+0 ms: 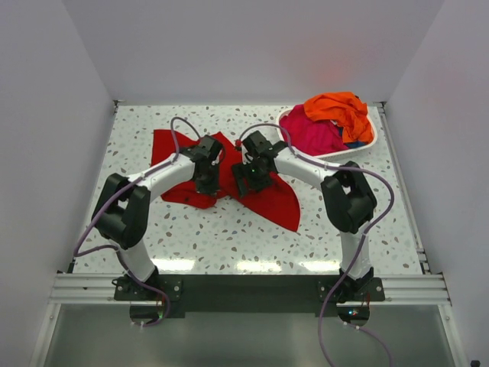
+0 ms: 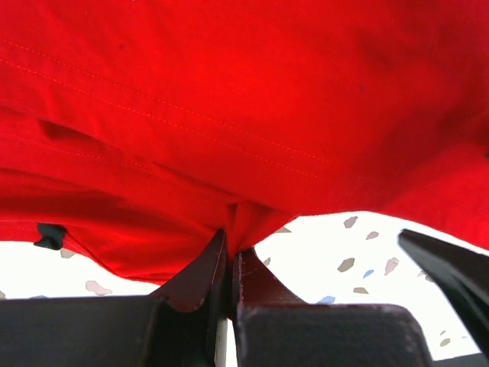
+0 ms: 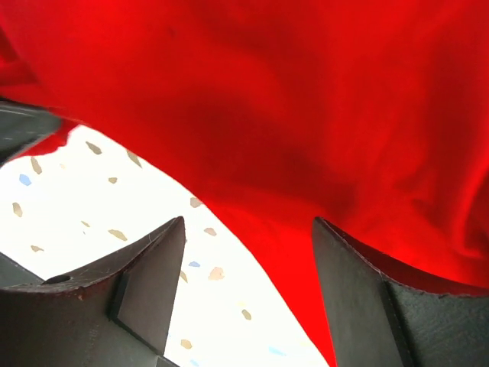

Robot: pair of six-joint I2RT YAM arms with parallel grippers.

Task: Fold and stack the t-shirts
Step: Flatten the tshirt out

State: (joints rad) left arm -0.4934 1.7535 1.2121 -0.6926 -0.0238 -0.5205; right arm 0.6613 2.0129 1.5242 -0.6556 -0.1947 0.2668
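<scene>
A deep red t-shirt (image 1: 271, 197) lies spread on the speckled table (image 1: 229, 237), crumpled in the middle. My left gripper (image 1: 208, 186) is shut on a pinch of its near edge; the left wrist view shows red cloth (image 2: 229, 115) squeezed between the jaws (image 2: 231, 248). My right gripper (image 1: 246, 182) stands open just to the right, its fingers (image 3: 157, 267) astride the shirt's edge (image 3: 306, 191) with cloth between them, not clamped. A magenta-pink t-shirt (image 1: 309, 134) and a bright orange t-shirt (image 1: 338, 108) lie heaped in the basket.
A white slatted basket (image 1: 367, 145) stands at the back right corner. Purple cables loop over both arms. White walls close in the table on three sides.
</scene>
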